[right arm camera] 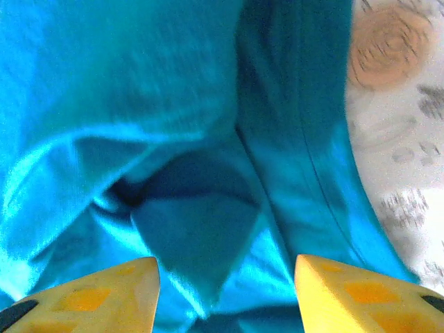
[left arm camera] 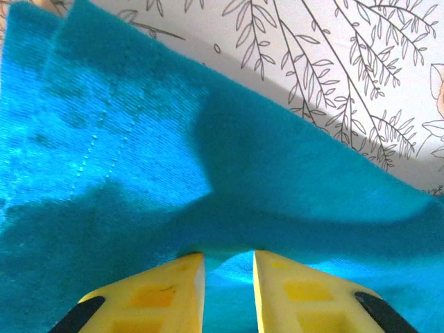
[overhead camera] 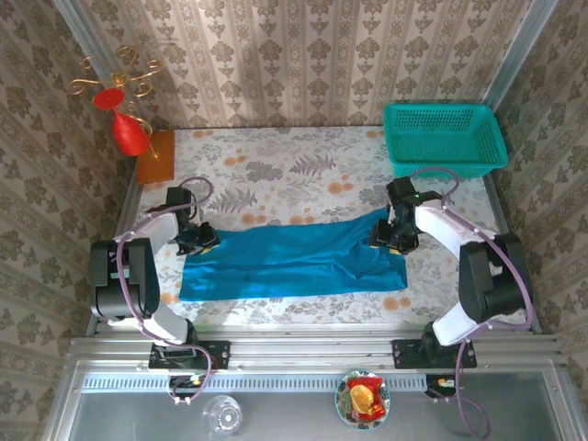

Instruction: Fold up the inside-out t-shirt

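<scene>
Inside-out t-shirt (overhead camera: 294, 262), 1 pc, lies stretched across worktop (overhead camera: 303, 175) centre. We see 2 arms bent low: left tool (overhead camera: 197, 239) over its end, right tool (overhead camera: 390, 237) spread over opp. end.

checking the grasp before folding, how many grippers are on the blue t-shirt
2. The left gripper is over the t-shirt at its left end, jaws close together; the right gripper sits over its right end, jaws wide apart.

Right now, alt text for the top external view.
A blue t-shirt lies in a long band across the floral table, the left hand at its left end, the right hand at its right. A teal basket stands far right.
</scene>
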You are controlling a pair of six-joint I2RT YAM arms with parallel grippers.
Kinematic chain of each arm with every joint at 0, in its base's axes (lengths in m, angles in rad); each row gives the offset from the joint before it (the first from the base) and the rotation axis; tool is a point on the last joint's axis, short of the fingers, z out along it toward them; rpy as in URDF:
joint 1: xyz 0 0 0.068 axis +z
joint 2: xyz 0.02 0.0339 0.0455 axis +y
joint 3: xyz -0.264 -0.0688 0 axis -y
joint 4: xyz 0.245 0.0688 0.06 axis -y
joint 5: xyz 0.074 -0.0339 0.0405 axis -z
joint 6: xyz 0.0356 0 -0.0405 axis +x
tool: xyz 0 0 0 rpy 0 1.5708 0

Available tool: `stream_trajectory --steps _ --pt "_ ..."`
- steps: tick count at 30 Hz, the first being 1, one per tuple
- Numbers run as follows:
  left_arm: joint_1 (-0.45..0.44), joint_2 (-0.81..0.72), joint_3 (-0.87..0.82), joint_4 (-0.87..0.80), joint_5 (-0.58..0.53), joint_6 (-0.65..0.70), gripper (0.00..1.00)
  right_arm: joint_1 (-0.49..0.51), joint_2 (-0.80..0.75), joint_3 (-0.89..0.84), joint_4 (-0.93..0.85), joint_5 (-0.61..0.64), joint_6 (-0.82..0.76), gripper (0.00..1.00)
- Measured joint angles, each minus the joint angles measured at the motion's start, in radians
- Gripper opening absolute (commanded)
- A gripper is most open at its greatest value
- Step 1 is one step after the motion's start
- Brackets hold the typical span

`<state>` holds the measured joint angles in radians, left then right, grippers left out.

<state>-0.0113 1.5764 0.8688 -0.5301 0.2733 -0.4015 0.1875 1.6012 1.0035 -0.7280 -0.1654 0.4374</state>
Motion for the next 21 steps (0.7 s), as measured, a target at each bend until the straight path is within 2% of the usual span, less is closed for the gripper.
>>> stream_trajectory --steps 3,8,16,21 --pt "0.006 0.0 0.002 -0.001 0.0 0.004 0.26 0.0 0.063 0.017 0.026 -0.007 -0.029 0.54" --pt "0.009 0.0 0.002 0.0 0.0 0.006 0.26 -0.002 0.114 0.019 0.049 -0.035 -0.055 0.43" --pt "0.015 0.0 0.002 0.0 0.0 0.006 0.26 -0.002 0.105 0.023 0.04 -0.048 -0.069 0.07" --pt "0.026 0.0 0.002 0.008 -0.001 0.006 0.26 0.005 0.018 0.022 -0.014 -0.026 -0.038 0.0"
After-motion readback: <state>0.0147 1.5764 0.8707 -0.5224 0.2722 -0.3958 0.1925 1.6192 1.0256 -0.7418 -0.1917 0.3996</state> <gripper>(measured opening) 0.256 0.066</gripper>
